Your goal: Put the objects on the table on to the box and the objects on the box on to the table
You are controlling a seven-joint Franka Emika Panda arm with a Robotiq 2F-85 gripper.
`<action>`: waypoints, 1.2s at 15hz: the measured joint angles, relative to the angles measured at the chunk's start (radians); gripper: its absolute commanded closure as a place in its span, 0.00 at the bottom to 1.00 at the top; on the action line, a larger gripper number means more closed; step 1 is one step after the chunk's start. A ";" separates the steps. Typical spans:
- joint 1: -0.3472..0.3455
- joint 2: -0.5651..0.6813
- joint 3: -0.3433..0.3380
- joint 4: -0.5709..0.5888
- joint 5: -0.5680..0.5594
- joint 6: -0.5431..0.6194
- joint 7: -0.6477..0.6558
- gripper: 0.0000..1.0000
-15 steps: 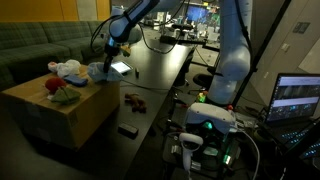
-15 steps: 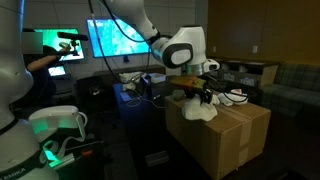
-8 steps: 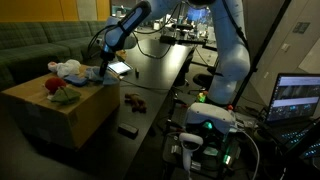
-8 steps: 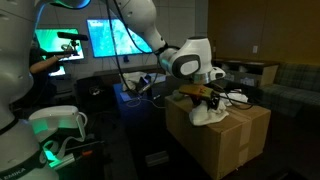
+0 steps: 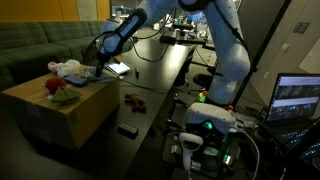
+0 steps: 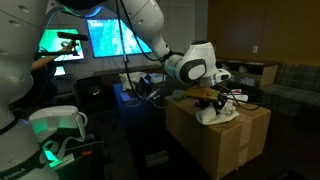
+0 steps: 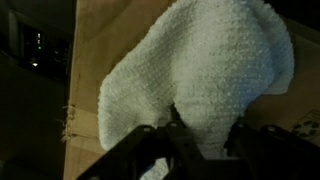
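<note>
A cardboard box [image 5: 50,112] stands on the black table [image 5: 150,80]. On it lie a white knitted cloth [image 5: 68,69] and a red and green soft toy [image 5: 60,93]. The cloth also shows in an exterior view [image 6: 216,113] and fills the wrist view [image 7: 205,70] on the box top [image 7: 90,60]. My gripper [image 5: 96,70] hangs low over the box's far edge [image 6: 205,96]. In the wrist view its fingers [image 7: 198,142] are apart, open, with the cloth's edge between them. A small dark object [image 5: 133,99] and a flat black one [image 5: 128,130] lie on the table.
A lit tablet [image 5: 121,68] lies on the table behind the box. A green sofa [image 5: 35,45] stands beyond it. The robot base [image 5: 208,120] and a laptop [image 5: 298,98] are at the right. Monitors [image 6: 118,38] glow in the background.
The arm has swung further over the box and lowered, bringing the white cloth down onto the box. The other objects on box and table have not moved.
</note>
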 measured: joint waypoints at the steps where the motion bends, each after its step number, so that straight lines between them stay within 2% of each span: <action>1: 0.001 0.000 -0.002 0.007 -0.010 -0.001 0.007 0.26; 4: 0.012 -0.002 -0.007 0.028 -0.042 0.000 0.035 0.04; 5: 0.017 -0.004 -0.008 0.035 -0.047 0.001 0.043 0.01; 12: 0.084 -0.032 -0.004 0.058 -0.069 0.017 0.074 0.00; 18: 0.127 -0.007 0.031 0.073 -0.069 0.016 0.076 0.00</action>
